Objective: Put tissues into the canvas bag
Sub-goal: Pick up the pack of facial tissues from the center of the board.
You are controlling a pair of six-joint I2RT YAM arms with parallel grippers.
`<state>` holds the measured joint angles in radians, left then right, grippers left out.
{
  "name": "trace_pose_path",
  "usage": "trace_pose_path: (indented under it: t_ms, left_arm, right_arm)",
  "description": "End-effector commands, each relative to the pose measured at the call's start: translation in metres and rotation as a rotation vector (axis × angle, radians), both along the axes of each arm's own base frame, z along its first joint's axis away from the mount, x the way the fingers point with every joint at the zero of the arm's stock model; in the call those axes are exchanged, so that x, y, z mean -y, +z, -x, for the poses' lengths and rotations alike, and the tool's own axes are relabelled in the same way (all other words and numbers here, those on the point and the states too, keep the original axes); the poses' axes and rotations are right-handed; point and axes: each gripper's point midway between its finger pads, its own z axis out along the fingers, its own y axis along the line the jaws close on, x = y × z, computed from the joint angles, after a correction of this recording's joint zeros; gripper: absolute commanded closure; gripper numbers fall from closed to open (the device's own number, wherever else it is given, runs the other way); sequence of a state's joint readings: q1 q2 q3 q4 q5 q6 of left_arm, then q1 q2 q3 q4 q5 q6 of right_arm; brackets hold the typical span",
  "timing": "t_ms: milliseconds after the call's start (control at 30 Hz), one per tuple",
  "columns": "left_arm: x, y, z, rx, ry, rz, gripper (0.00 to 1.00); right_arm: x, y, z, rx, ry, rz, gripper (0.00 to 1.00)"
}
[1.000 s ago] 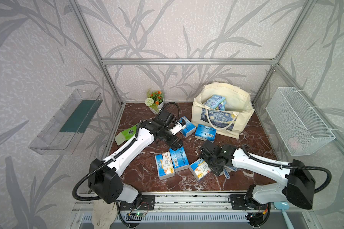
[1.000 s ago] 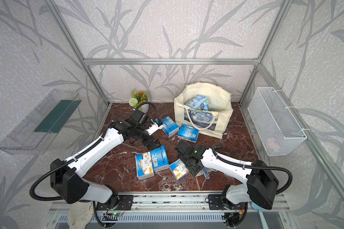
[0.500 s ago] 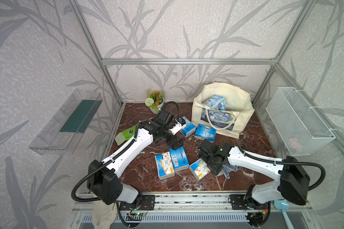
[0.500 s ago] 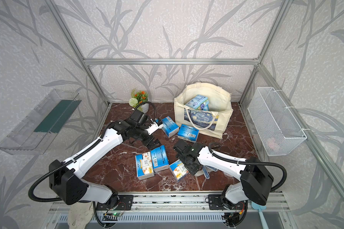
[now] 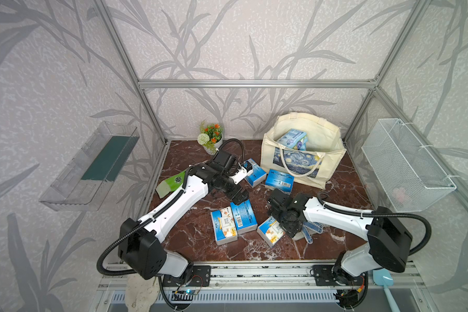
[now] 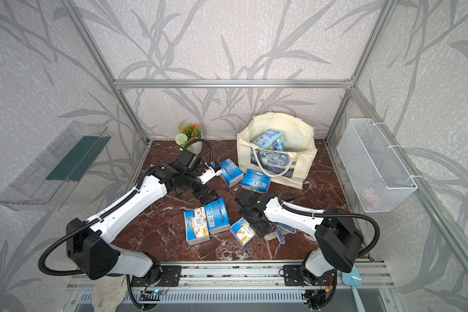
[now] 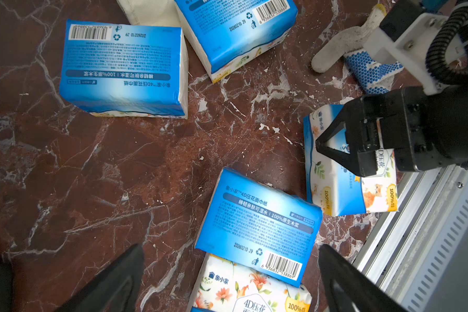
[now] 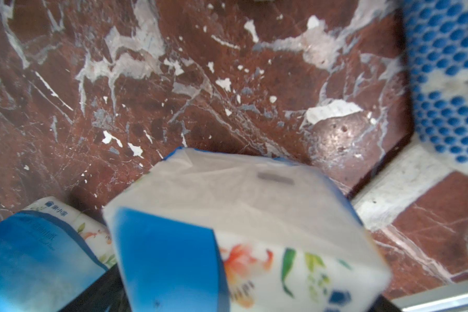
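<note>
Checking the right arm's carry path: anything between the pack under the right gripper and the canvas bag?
Yes: a blue pack lies on the table before the canvas bag, roughly in line with the target pack. The bag's mouth is open; a lift would likely clear it.

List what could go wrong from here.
1. The right end effector sits open over a floral tissue pack close to the dotted glove; closing may snag the glove.
2. The left end effector hangs open above two touching packs; it may drag both.
</note>
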<state>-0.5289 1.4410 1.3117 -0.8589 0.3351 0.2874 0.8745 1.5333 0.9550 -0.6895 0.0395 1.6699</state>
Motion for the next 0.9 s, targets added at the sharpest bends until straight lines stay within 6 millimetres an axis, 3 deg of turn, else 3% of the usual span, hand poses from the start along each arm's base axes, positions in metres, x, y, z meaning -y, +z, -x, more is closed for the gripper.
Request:
trace_pose_path:
  t_ms: [0, 200, 600, 700, 867]
  left_arm:
    - [-0.004, 0.002, 0.003, 0.015, -0.005, -0.006, 0.02]
    - [-0.005, 0.002, 0.004, 0.012, -0.005, -0.012, 0.02]
    - [-0.002, 0.006, 0.002, 0.011, -0.010, -0.009, 0.02]
    - [-0.002, 0.008, 0.001, 0.012, -0.010, -0.008, 0.02]
    - [-0.001, 0.009, 0.000, 0.010, -0.012, -0.009, 0.02]
  right_arm:
    - [-0.004, -0.002, -0.007, 0.006, 0.033, 0.008, 0.00]
    - [-0.005, 0.000, -0.009, 0.021, 0.104, 0.024, 0.04]
    - [-0.003, 0.002, -0.007, 0.036, 0.214, 0.042, 0.21]
    - [-0.004, 0.007, -0.008, 0.059, 0.251, 0.038, 0.29]
    - [0.002, 0.021, -0.009, 0.112, 0.286, 0.033, 0.33]
